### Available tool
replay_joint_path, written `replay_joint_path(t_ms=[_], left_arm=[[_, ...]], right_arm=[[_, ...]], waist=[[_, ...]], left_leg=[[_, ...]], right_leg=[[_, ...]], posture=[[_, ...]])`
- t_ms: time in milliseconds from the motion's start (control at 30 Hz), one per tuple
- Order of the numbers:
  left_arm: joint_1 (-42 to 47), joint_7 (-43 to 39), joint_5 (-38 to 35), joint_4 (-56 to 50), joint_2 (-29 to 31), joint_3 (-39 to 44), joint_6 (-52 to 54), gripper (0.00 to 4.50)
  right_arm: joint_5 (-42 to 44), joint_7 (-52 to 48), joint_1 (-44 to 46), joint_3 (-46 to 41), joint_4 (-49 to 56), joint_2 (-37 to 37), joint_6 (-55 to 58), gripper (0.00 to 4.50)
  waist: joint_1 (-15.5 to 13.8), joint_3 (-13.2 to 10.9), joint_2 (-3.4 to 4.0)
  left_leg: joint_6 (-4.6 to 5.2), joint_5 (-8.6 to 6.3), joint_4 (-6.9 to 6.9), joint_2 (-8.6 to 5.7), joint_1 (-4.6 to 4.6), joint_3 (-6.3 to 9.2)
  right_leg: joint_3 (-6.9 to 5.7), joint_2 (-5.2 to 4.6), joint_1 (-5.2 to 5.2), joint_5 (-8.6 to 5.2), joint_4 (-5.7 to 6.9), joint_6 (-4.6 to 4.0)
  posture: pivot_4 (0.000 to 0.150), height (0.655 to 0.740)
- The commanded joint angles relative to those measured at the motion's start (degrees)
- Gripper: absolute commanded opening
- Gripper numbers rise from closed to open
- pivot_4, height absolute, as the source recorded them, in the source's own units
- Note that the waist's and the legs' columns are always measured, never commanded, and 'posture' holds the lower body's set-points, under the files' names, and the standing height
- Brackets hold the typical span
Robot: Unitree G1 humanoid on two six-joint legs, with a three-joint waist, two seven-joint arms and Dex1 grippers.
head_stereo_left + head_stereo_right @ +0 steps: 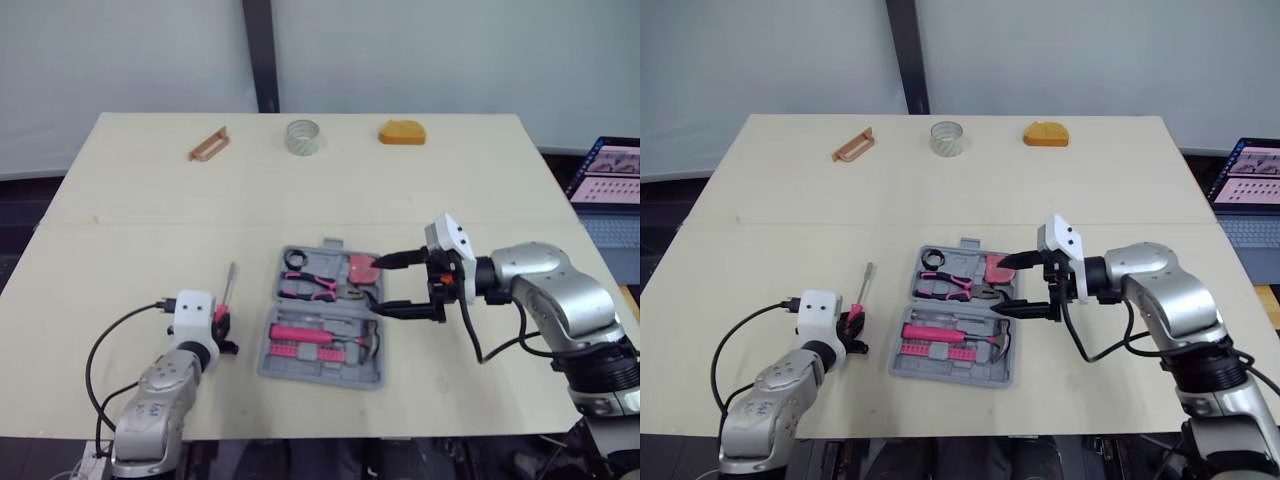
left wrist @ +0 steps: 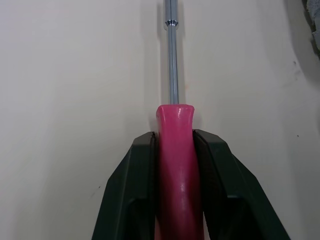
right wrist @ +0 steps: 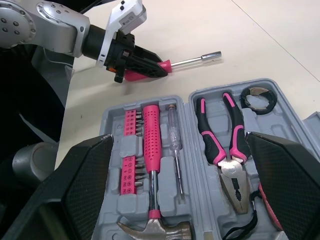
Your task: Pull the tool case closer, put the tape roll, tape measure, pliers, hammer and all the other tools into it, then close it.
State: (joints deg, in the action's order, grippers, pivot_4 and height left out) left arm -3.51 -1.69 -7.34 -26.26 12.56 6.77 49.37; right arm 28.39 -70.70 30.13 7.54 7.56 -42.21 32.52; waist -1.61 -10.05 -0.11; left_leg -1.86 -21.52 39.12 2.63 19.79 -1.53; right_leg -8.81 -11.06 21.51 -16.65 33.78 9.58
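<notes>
Left eye view, tape roll [image 1: 302,137], orange object [image 1: 401,132], brown piece [image 1: 208,144] beyond tool case [image 1: 300,376]

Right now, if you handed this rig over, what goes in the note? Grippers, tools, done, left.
Left gripper: shut on the pink-handled screwdriver, low at the table, left of the tool case.
Right gripper: open, at the case's right edge, holding nothing.
Case: open, mid-table, near the robot. Pliers, hammer and a black roll sit in it.
Far edge of the table: clear tape roll, orange item, brown item.
Done: case close, partly filled.
Left: screwdriver in, close the lid.
</notes>
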Motion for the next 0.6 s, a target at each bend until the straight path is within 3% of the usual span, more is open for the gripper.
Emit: replay_joint_path(t_ms=[33,333,500,600], left_arm=[[-0.33,-1.63,0.56,1.91,0.99,-1.45,-0.32,0.66],[0.16,-12.97,-1.40,0.79,12.06,1.30,-6.39,0.66],[3.60,-34.20,-4.37,4.61,31.64,2.81,-14.38,0.66],[8.98,-43.79,-5.81,8.63,39.01,0.35,-18.70,0.66]], right_arm=[[0.94,0.43,-0.61,-2.04,2.17,0.08,-0.81,4.50],[1.21,-0.19,-1.76,-3.98,3.03,-1.41,-1.26,4.50],[1.09,-1.21,-5.56,-5.58,5.81,-4.25,-1.79,4.50],[1.33,-1.65,-7.49,-6.21,7.22,-5.87,-2.19,4.50]], waist=[[0.00,0.00,0.00],[0.24,-0.01,0.01],[0.13,-0.03,0.00],[0.04,-0.09,0.10]], left_leg=[[0.00,0.00,0.00,0.00,0.00,0.00],[0.00,0.00,-0.01,0.02,0.10,0.00],[-0.04,0.01,0.01,0.09,0.41,0.09],[-0.05,0.02,0.02,0.10,0.48,0.05]], right_leg=[[0.00,0.00,0.00,0.00,0.00,0.00],[-0.02,0.03,0.10,0.00,-0.02,0.00],[-0.13,0.09,0.39,0.00,-0.01,-0.01],[-0.10,0.11,0.45,0.04,-0.03,-0.08]], posture=[[0.150,0.7400],[0.150,0.7400],[0.150,0.7400],[0.150,0.7400]])
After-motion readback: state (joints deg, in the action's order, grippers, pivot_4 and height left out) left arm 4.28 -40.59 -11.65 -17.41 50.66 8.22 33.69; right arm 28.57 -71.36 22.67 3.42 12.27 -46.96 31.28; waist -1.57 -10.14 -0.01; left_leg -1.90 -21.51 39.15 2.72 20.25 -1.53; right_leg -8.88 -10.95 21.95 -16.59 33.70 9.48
